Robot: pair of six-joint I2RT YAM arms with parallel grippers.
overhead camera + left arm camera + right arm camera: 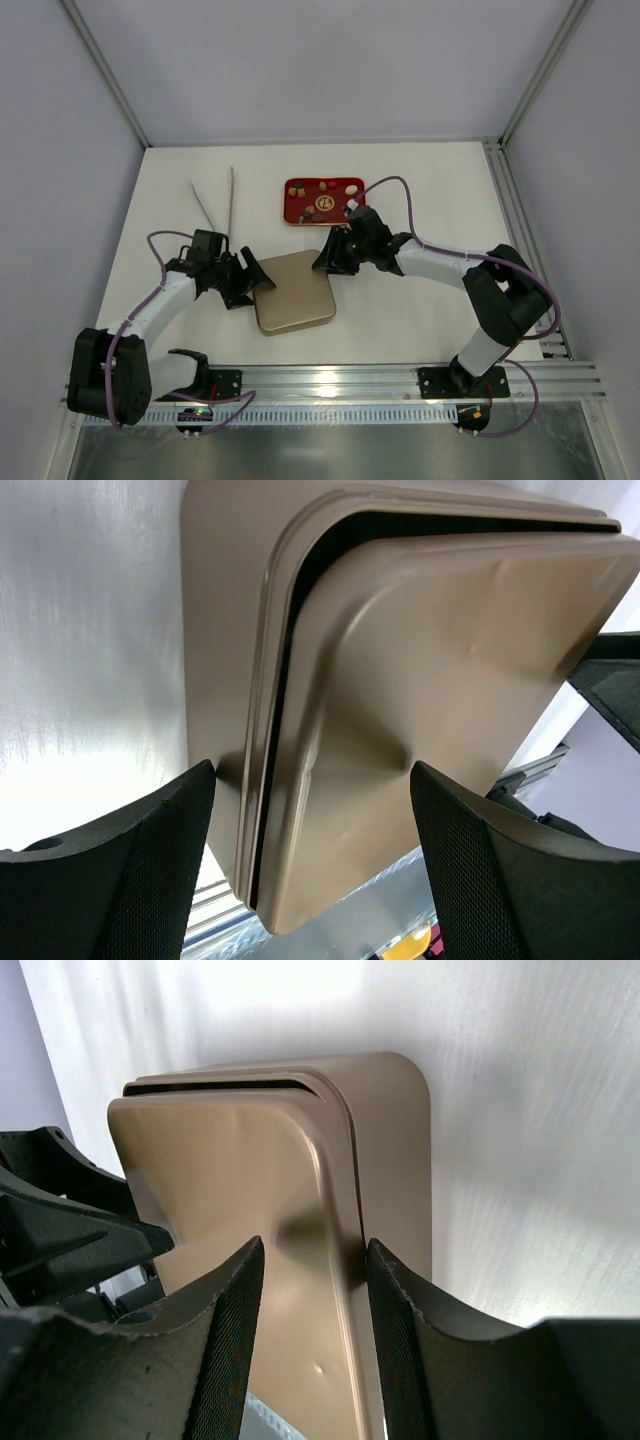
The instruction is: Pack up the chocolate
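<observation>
— What is seen closest?

— The tin [293,290] is seen lying flat with its lid [440,680] on. A dark crack is shown along the lid's edge. The left claw [312,780] is spread wide at the tin's left side, and nothing is pinched.

— What could go wrong there?

— If the lid is pushed from one side only, the whole tin could be slid away. Then the lid might not be lifted at all.

— And a bit farther?

— The right claw [315,1250] is set narrow at the tin's far right corner, with the lid's rim seen in the gap. Nothing is seen held. If it is shut too high, the smooth rim could be missed. The lid could also be tipped and dropped.

— Where is the chocolate [327,185]?

— It is laid out on the red tray [289,200], past the tin, and it is not packed yet. If the lid is swung that way, the small pieces could be knocked off the tray.
</observation>
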